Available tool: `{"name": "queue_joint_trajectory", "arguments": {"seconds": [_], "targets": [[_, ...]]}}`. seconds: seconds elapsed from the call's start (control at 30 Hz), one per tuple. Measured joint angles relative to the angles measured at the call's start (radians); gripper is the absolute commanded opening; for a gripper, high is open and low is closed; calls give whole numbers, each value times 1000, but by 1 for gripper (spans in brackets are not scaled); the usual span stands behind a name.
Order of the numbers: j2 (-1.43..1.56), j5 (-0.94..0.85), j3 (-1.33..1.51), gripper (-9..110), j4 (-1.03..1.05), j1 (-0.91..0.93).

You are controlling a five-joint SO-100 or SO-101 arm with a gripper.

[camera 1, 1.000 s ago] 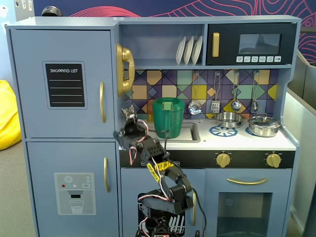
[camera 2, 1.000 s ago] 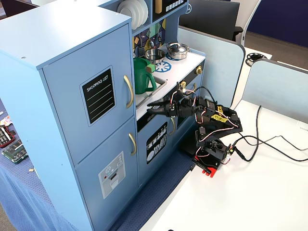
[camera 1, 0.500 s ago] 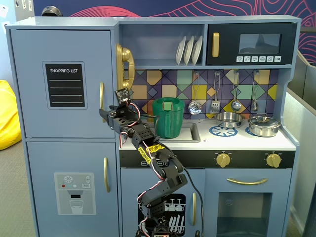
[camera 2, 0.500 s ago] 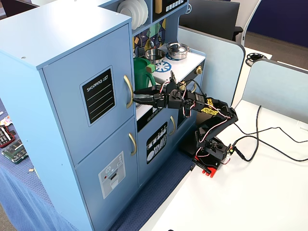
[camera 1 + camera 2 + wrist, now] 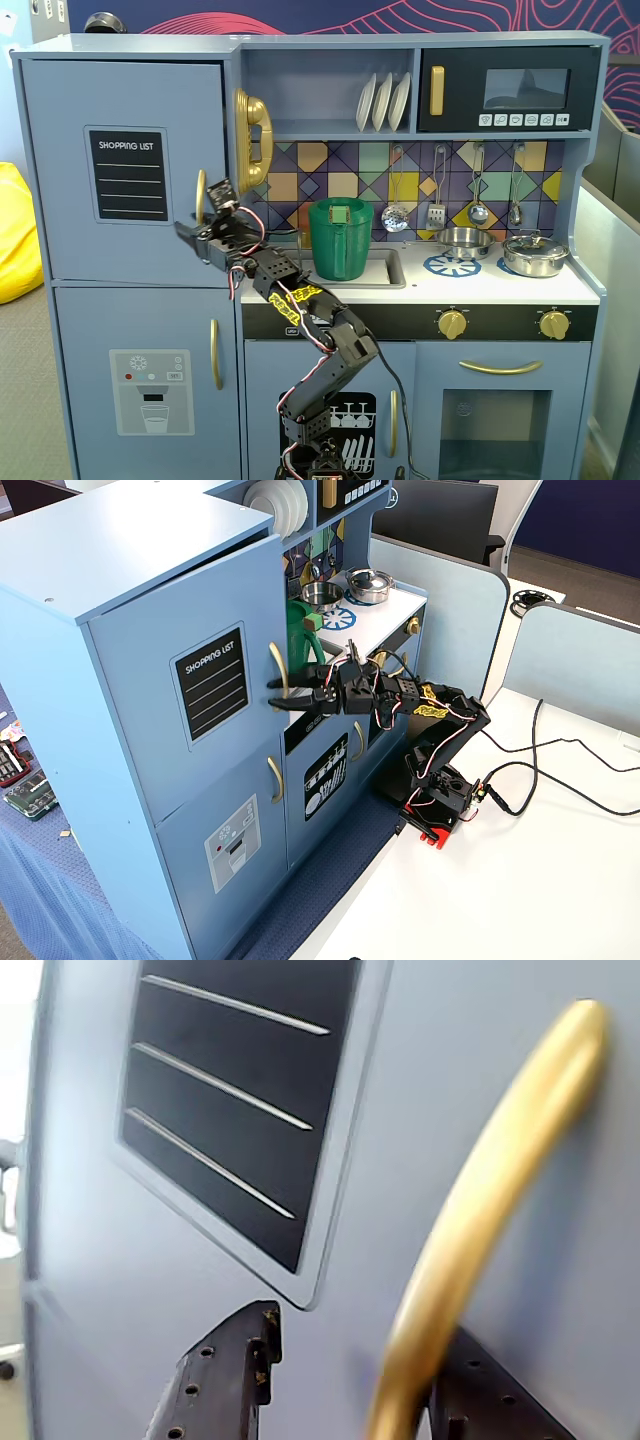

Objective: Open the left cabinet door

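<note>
The left cabinet door (image 5: 60, 170) is the blue-grey upper-left door with a black "SHOPPING LIST" panel (image 5: 127, 173) and a vertical gold bar handle (image 5: 199, 188). It also shows in the other fixed view (image 5: 150, 710). My gripper (image 5: 200, 212) is open at the lower part of the handle, pointing at the door. In the wrist view the handle (image 5: 500, 1170) runs between my two black fingers (image 5: 230, 1380), close to the right one, and my gripper (image 5: 355, 1330) faces the door (image 5: 100, 1220). From the side, my gripper (image 5: 275, 693) straddles the handle (image 5: 277, 660). The door looks shut or barely ajar.
A green pitcher (image 5: 340, 240) stands in the sink just right of my arm, and a gold toy phone (image 5: 250, 140) hangs above it. The water-dispenser door (image 5: 150, 390) is below, the dishwasher door (image 5: 345, 430) behind my arm. My base (image 5: 440, 805) and cables (image 5: 560, 765) lie on the white table.
</note>
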Motion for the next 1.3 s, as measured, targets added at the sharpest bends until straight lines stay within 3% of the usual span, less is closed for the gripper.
{"name": "queue_joint_trajectory", "arguments": {"seconds": [0.77,1.17,1.3], "targets": [[394,-115,103,4,181,-71],[374,51,106,4,190,250],[327,55,106,4,190,253]]}}
